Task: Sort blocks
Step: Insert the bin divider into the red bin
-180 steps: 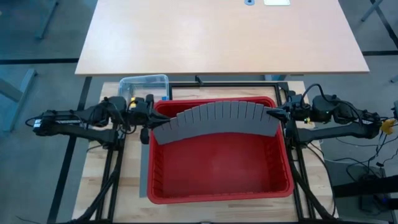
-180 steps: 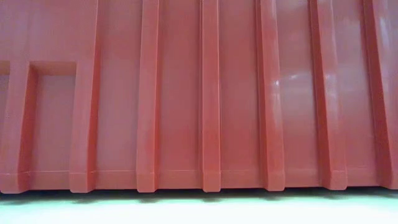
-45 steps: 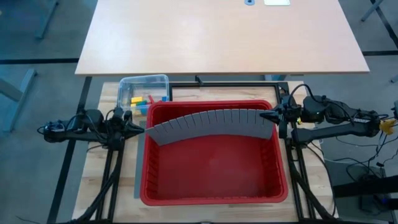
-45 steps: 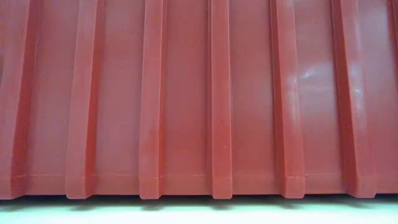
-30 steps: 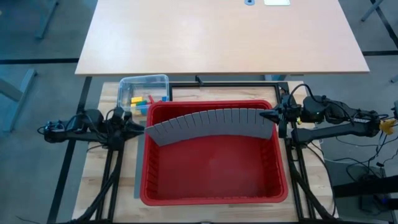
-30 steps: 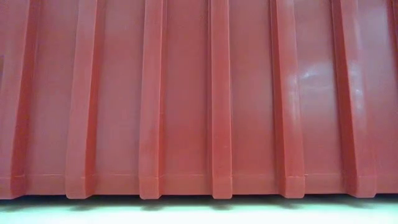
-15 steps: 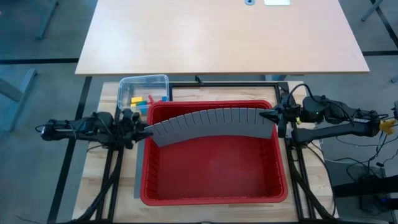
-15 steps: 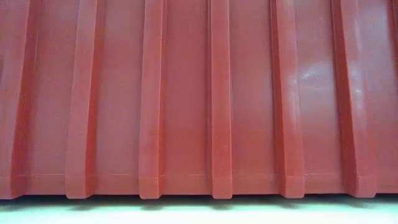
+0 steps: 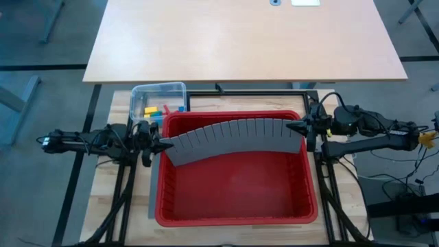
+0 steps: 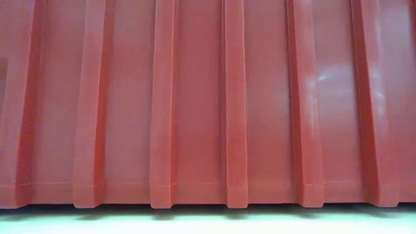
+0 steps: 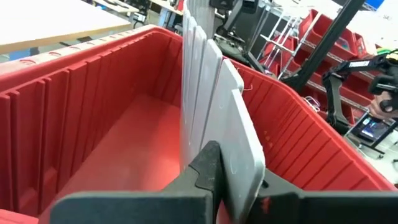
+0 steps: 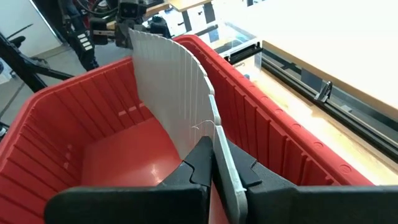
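Bin (image 9: 233, 206): big red ribbed tub in the middle of the wooden table (image 9: 120, 199), between the two arms; its floor shows bare red. Seen from the low camera, only its ribbed outer wall (image 10: 195, 104) shows.

Divider (image 9: 236, 136): long grey slotted panel, spanning the bin from left wall to right wall in the far half, bowed so its middle arcs toward the far side. Standing on edge.

Left gripper (image 9: 159, 144): at the bin's left wall, fingers clamped together on the left end of the divider. From its wrist camera the grey panel end (image 11: 239, 149) sits pinched between the dark fingers (image 11: 205, 168).

Right gripper (image 9: 296, 127): at the bin's right wall, far corner, fingers pinched on the right end of the divider. Its wrist camera shows the panel edge (image 12: 224, 168) caught between the fingers (image 12: 199, 158), the rest curving away across the bin.

Blocks (image 9: 156, 110): yellow, blue and green pieces visible, heaped in the clear tub (image 9: 159, 89). Exact count cannot be told.

Clear tub: on the table just beyond the bin's far left corner, near the left gripper but apart from it.

Far desk (image 9: 240, 41): pale wooden top beyond the work table.
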`<state>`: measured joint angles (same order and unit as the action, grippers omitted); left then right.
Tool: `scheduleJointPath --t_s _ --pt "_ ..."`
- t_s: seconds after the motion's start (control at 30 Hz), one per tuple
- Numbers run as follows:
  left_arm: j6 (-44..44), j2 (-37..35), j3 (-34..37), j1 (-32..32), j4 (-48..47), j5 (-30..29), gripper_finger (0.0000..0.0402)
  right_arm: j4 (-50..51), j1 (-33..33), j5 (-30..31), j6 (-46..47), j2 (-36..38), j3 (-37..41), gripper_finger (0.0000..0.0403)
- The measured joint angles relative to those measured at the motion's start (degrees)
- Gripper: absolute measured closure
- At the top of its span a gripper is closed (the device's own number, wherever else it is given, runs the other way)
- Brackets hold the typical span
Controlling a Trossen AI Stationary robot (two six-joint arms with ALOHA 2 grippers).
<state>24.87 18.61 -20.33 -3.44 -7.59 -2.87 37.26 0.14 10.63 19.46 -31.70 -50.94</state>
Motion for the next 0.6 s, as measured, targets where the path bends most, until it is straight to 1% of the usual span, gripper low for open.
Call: scheduleJointPath --t_s 0.3,0.6 --pt "-1.3 0.8 -3.9 0.0 0.1 0.9 0.0401 -0.6 0.0 0.1 0.4 0.1 0.0 0.0403" --pt "-2.1 3.9 -6.1 0.0 0.0 2.8 0.0401 -1.1 0.0 -0.1 0.1 0.0 0.0 0.0403"
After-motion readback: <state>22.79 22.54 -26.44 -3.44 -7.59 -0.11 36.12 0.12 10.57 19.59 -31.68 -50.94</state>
